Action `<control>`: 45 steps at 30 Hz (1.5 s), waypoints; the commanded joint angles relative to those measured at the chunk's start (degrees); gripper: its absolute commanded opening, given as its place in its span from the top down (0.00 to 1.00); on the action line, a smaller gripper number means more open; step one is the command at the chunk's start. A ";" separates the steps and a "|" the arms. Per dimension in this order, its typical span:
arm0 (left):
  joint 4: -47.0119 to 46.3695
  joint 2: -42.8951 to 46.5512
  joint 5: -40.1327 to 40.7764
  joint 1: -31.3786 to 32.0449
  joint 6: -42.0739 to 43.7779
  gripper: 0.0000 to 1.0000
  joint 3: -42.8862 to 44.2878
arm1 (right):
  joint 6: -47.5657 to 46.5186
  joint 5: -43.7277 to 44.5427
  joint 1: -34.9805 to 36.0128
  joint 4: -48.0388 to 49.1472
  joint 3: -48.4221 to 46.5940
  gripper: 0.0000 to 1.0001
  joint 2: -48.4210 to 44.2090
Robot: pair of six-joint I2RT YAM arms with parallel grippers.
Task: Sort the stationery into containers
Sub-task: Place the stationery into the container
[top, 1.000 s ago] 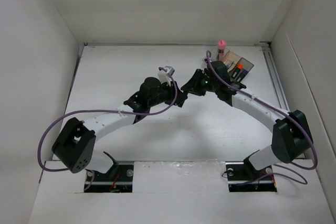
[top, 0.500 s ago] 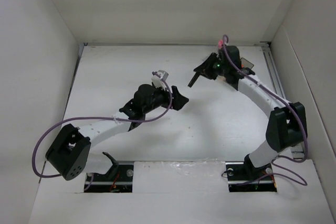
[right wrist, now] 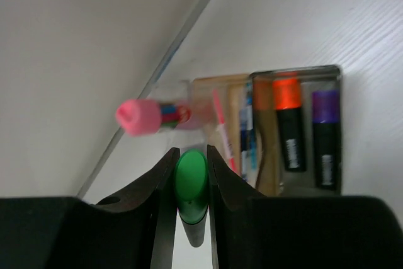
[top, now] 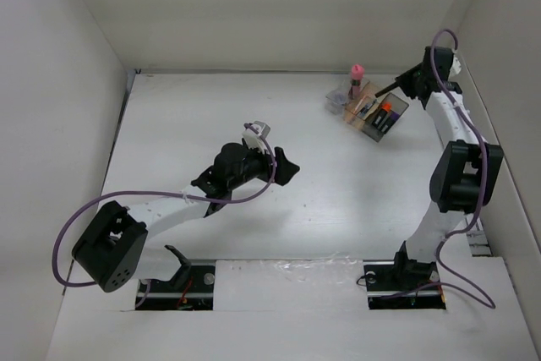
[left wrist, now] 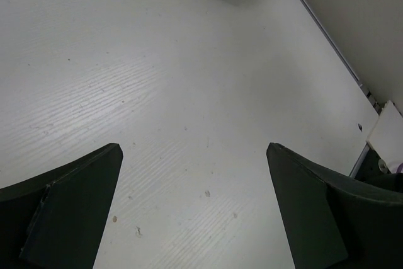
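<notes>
Low in the right wrist frame, the right claw [right wrist: 191, 155] pinches the green-ended marker [right wrist: 191, 184] near the tray [top: 400, 106]. In its smoky compartment, the orange marker [right wrist: 288, 121] and purple marker [right wrist: 325, 130] lie side by side. Mid-frame overhead, the left claw [left wrist: 193, 149] hangs spread above the table [left wrist: 189, 61].

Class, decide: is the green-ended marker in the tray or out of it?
Out. The green-ended marker is pinched in the right claw, clear of the tray.
</notes>
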State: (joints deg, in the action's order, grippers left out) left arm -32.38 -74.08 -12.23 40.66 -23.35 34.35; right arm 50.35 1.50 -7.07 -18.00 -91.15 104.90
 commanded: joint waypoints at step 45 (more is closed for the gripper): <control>-2.08 7.71 -0.34 -0.15 -4.14 0.00 -1.13 | 0.45 10.64 14.18 -4.24 21.17 0.01 -35.97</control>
State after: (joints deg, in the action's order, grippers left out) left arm -32.58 -70.39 -11.99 40.66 -24.60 32.73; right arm 49.60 15.55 4.56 -24.88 -76.23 73.28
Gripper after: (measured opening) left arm 0.993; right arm 0.993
